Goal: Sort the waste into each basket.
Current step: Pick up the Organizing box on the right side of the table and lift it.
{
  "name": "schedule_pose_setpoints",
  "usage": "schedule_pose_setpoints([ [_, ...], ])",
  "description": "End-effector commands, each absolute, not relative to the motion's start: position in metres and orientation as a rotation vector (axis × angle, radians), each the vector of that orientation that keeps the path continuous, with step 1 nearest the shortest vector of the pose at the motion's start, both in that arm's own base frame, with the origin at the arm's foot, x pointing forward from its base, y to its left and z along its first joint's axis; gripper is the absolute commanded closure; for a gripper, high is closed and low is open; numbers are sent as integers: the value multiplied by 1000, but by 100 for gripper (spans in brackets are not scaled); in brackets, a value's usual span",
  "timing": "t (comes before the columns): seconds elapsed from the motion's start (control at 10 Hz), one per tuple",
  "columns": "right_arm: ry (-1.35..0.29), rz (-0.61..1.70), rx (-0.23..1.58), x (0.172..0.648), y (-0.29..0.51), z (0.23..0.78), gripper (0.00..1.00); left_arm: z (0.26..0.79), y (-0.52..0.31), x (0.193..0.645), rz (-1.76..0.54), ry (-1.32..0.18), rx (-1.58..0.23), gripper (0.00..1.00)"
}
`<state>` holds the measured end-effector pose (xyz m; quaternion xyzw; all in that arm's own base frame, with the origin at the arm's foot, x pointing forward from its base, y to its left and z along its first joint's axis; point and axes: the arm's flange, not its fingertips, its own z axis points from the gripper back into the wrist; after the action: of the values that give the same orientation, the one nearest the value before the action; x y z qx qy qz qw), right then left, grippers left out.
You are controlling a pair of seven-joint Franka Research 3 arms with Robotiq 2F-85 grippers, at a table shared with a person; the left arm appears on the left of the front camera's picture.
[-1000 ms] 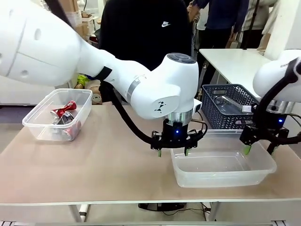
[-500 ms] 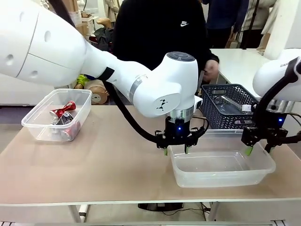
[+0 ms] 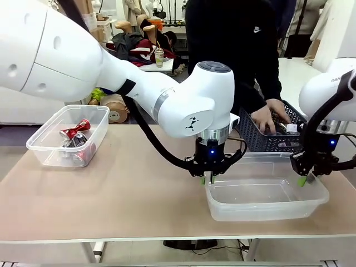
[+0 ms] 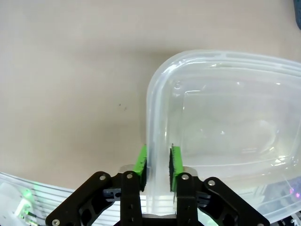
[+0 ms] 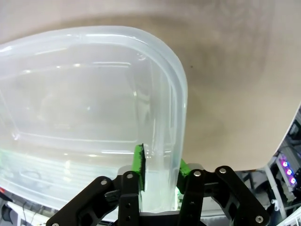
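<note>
Basket [image 3: 261, 213] clamped by left pincer [image 3: 208, 179], right pincer [image 3: 303, 181]; swoosh [image 3: 257, 29] on person's top [image 3: 231, 50].

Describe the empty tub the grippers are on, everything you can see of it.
The tub is clear, colourless plastic, rectangular with rounded corners and a rolled rim, and empty. It sits flat on the table, right of centre, next to the dark basket on the robot's side. The left gripper pinches its rim at one short end, the right gripper at the other, each with one pad inside and one outside.
</note>
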<state>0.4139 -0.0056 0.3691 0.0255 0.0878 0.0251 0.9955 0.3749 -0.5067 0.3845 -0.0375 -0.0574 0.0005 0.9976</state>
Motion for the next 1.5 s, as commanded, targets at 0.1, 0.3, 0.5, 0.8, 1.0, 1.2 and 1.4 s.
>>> schedule_pose_setpoints([
  [0.1, 158, 41, 29, 411, 4, 367, 100, 389, -507, 367, -2, -93, -125, 100],
  [0.3, 149, 45, 28, 407, 6, 376, 100, 395, -504, 367, -12, -71, -137, 100],
  [0.5, 147, 69, 19, 398, 18, 407, 100, 416, -497, 364, -15, -47, -150, 100],
  [0.8, 153, 57, 12, 387, 35, 485, 100, 496, -474, 365, -39, -43, -154, 100],
  [1.0, 107, 17, -1, 393, 31, 519, 100, 531, -468, 379, 28, -60, -166, 100],
  [1.2, 112, 53, -16, 383, 24, 514, 100, 526, -462, 372, 3, -68, -131, 100],
  [1.4, 112, 53, -16, 383, 24, 514, 100, 526, -462, 372, 3, -68, -131, 100],
])
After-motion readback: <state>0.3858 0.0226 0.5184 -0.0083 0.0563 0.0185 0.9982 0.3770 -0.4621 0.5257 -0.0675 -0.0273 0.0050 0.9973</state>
